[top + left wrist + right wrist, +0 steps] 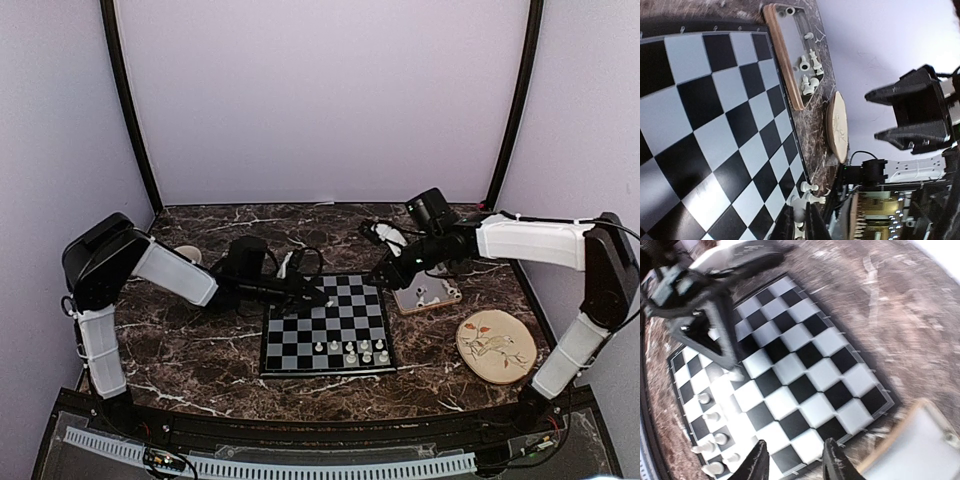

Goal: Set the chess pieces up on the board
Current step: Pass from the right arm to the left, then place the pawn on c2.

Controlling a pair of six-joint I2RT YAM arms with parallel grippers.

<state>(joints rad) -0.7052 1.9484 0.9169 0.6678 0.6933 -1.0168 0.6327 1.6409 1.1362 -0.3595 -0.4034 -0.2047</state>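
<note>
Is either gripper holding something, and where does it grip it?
The left gripper is shut on a small white chess piece; which part it pinches cannot be told. The right gripper is open and empty.

Pale lilac wall panels (320,100) close in the back and both sides, with dark curved poles (130,110) at the corners. Soft, even light falls on a dark brown marble-patterned tabletop (200,350) veined with white; a white slotted strip (300,467) runs along its front.
</note>
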